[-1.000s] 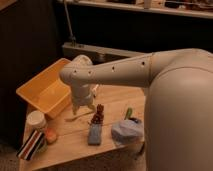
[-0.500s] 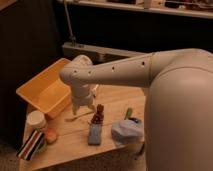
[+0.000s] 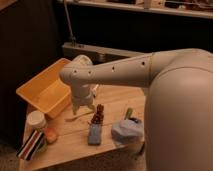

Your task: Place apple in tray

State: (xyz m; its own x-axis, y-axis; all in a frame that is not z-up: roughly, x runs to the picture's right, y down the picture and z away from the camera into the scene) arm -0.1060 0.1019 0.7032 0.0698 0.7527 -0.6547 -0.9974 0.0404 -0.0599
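Note:
The apple (image 3: 50,135) is a small orange-yellow fruit on the wooden table (image 3: 115,100), near the front left, just below the white jar (image 3: 36,120). The tray (image 3: 44,93) is a big yellow-orange bin at the table's back left and looks empty. My gripper (image 3: 81,106) hangs from the white arm, pointing down well above the table, right beside the tray's near right corner and well to the right of the apple. It holds nothing that I can see.
A dark red knobbly item (image 3: 98,114) lies right of the gripper. A blue packet (image 3: 94,134) lies below it. A crumpled blue-white bag (image 3: 126,131) and a green thing (image 3: 128,113) lie further right. A striped packet (image 3: 31,145) sits at the front left corner. A pale stick (image 3: 76,117) lies under the gripper.

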